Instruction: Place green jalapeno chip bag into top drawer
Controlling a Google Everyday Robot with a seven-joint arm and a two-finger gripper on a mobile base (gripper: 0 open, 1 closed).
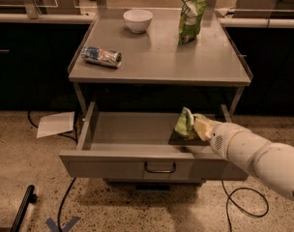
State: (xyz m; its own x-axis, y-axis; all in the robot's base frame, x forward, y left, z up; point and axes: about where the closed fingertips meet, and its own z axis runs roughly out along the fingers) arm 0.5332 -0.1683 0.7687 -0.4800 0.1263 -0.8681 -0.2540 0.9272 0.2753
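The top drawer point(152, 166) of the grey metal cabinet stands pulled open, with a dark curved handle at the middle of its front panel. My gripper point(199, 127) reaches in from the right on a white arm and is shut on the green jalapeno chip bag point(185, 124). The small crumpled bag is inside the drawer at its right side, just above or touching the drawer floor; a dark shadow lies right beneath it.
On the cabinet top point(156, 62) stand a white bowl point(138, 20), a tall upright green bag point(192, 11) and a blue-silver can lying on its side. A sheet of paper point(56, 123) and cables lie on the speckled floor. Dark counters stand behind.
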